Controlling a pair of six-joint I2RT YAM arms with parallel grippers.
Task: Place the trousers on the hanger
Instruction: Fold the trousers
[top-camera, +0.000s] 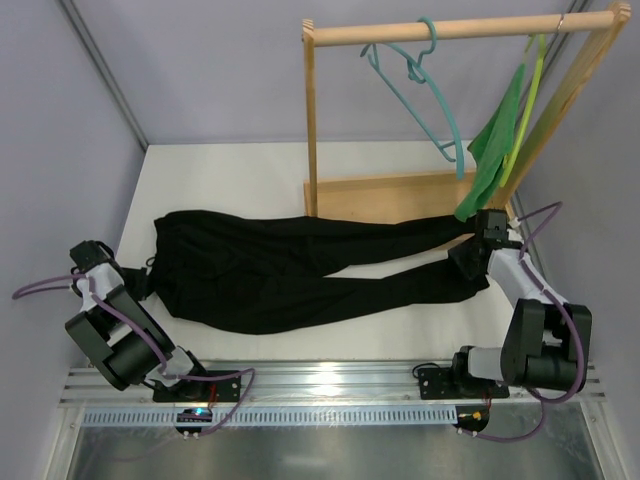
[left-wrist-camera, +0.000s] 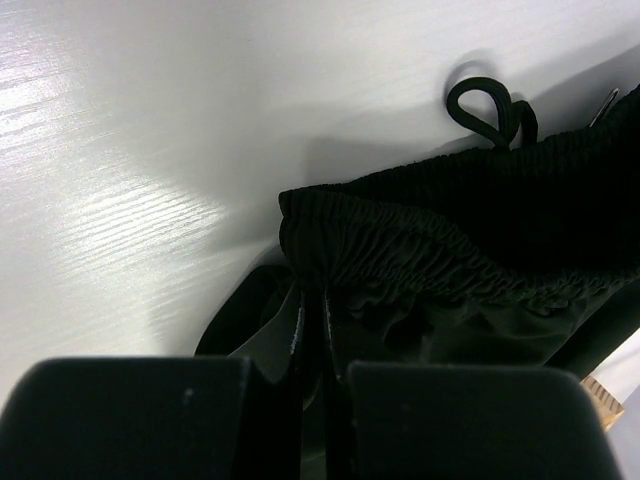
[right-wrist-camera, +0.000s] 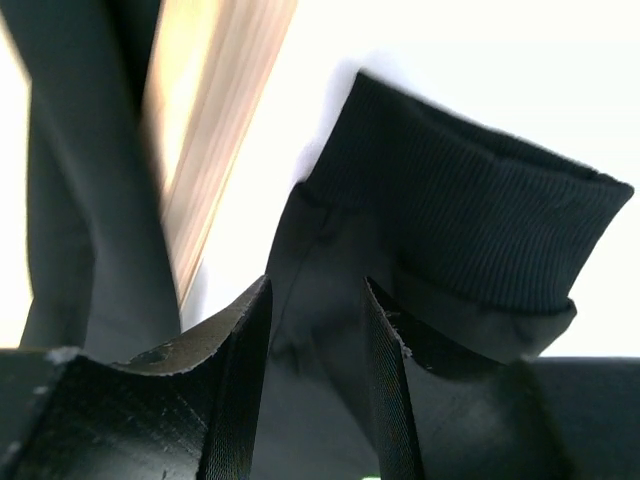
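The trousers (top-camera: 300, 275) lie flat on the table (top-camera: 230, 170) in front of the wooden rack (top-camera: 400, 195). Their waist is at the end far from the rack's base board, and both legs run towards it. The teal-blue hanger (top-camera: 425, 95) hangs by its hook from the rack's top rail, well above the trousers and apart from them. Further along the same rail, a green cloth (top-camera: 495, 150) hangs on a yellow-green hanger (top-camera: 525, 110).

The left gripper (left-wrist-camera: 315, 400) is clenched on a fold of the elastic waistband (left-wrist-camera: 420, 250), with the fabric pinched in the narrow gap between its jaws. A drawstring loop (left-wrist-camera: 485, 110) lies beyond it on the table. The right gripper (right-wrist-camera: 318, 350) sits just beside the rack's base. Leg fabric below the ribbed cuff (right-wrist-camera: 470, 210) fills the space between its jaws, and the jaws are still part open, not yet grasping that fabric.
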